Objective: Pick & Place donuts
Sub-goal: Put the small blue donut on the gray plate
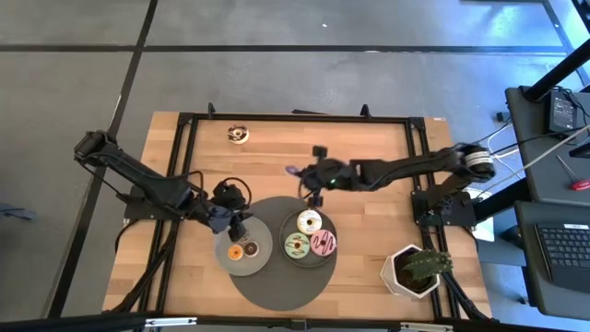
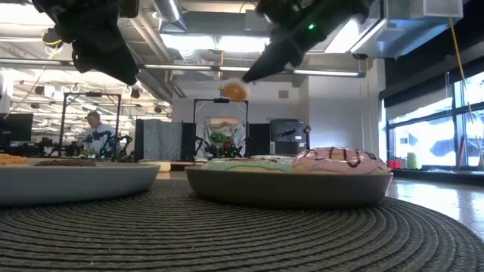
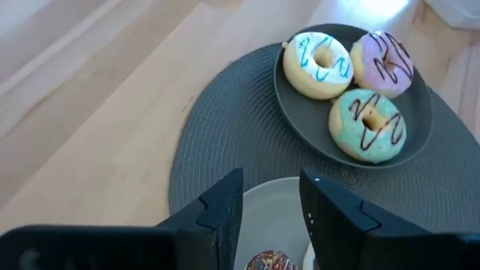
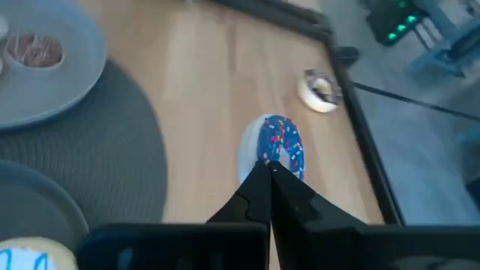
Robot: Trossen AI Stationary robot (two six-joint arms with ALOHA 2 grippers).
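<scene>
My right gripper (image 1: pixel 302 172) is shut on a blue-iced, sprinkled donut (image 4: pixel 276 142) above the bare wood, beyond the round mat's far edge. My left gripper (image 1: pixel 232 219) hovers open over the left grey plate (image 1: pixel 255 265), where three small donuts (image 1: pixel 241 249) lie flat; the left wrist view shows a brown sprinkled one (image 3: pixel 266 262) below my fingers. On the right plate (image 1: pixel 309 263) rest cream (image 3: pixel 319 54), pink (image 3: pixel 384 60) and green (image 3: pixel 367 124) donuts. Another donut (image 1: pixel 239 135) lies on the table near its far edge. My right gripper pinches the blue donut by its rim (image 4: pixel 271 159) between the two fingertips, at their free ends. The fingers slant down toward the table's left. The donut (image 2: pixel 233 91) sticks out past the tips, tilted on edge and lifted clear of the table.
Both plates stand on a dark woven round mat (image 1: pixel 277 290) at the table's near middle. A white pot with a green plant (image 1: pixel 413 270) stands at the near right corner. Black frame rails run along the table's far and side edges. Bare wood lies between the mat and the far rail.
</scene>
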